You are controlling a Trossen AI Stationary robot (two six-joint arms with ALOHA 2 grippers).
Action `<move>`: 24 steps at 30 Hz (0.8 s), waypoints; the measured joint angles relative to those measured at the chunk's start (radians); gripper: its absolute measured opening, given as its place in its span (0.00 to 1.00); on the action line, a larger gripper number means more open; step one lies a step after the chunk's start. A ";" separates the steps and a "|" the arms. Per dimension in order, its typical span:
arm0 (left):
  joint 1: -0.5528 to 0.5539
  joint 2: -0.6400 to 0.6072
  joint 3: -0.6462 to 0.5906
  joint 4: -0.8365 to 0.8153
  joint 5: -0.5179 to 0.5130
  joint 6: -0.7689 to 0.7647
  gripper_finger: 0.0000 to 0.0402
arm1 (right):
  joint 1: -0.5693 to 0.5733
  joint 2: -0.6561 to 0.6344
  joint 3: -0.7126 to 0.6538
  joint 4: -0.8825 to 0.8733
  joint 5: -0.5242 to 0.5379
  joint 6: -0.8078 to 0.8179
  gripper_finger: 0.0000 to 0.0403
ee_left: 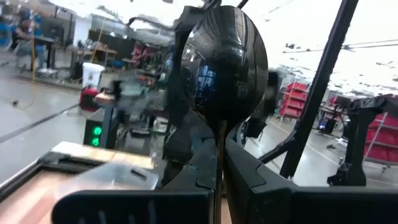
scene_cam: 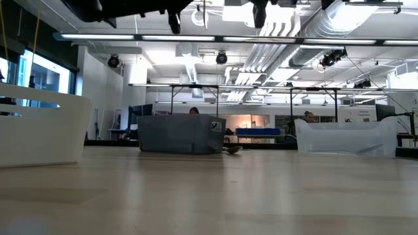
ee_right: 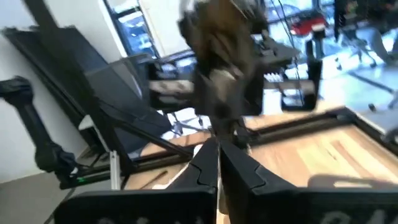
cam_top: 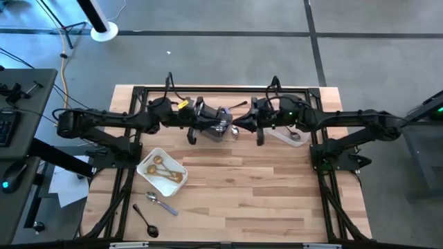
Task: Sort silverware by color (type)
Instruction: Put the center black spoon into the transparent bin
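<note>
In the left wrist view a black spoon (ee_left: 227,62) stands bowl up in front of the camera, with my left gripper (ee_left: 219,163) shut on it. In the high view that gripper (cam_top: 230,126) is above the table's far middle, over the grey bin (cam_top: 213,124). My right gripper (cam_top: 243,127) faces it closely from the right, fingers shut (ee_right: 217,158). Its own view shows a blurred dark shape ahead. Three gold spoons (cam_top: 165,169) lie in the white tray (cam_top: 149,160). A lilac-handled spoon (cam_top: 160,203) and a black spoon (cam_top: 146,221) lie flat on the near left of the table. My left gripper pinches the black spoon's handle (ee_left: 219,140) between its two fingers, just below the bowl. The fingers run across the handle, about level, pointing toward the table's right side. The spoon is clear of the table, its bowl sticking out from the fingers. Whether my right gripper touches the spoon, I cannot tell.
A clear tub (cam_top: 291,133) stands at the far right below the right arm. A small spoon (scene_cam: 232,149) lies on the table right beside the grey bin (scene_cam: 181,134). A dark piece (cam_top: 239,105) lies near the far edge. Bare wood fills the middle and near right.
</note>
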 joint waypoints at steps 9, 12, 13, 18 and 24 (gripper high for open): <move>-0.003 0.006 0.055 -0.013 0.006 -0.004 0.00 | -0.003 0.037 0.000 0.055 0.007 0.114 0.22; -0.011 0.030 0.072 -0.007 0.005 -0.004 0.00 | -0.003 0.060 0.000 0.081 -0.030 0.131 0.33; -0.012 0.041 0.076 -0.013 0.005 -0.004 0.00 | -0.003 0.072 0.000 0.091 -0.051 0.132 0.36; -0.027 0.088 0.116 -0.007 0.015 -0.005 0.00 | -0.002 0.133 0.000 0.175 -0.134 0.169 0.44; -0.029 0.099 0.120 -0.008 0.026 -0.006 0.00 | -0.002 0.151 -0.001 0.201 -0.175 0.173 0.45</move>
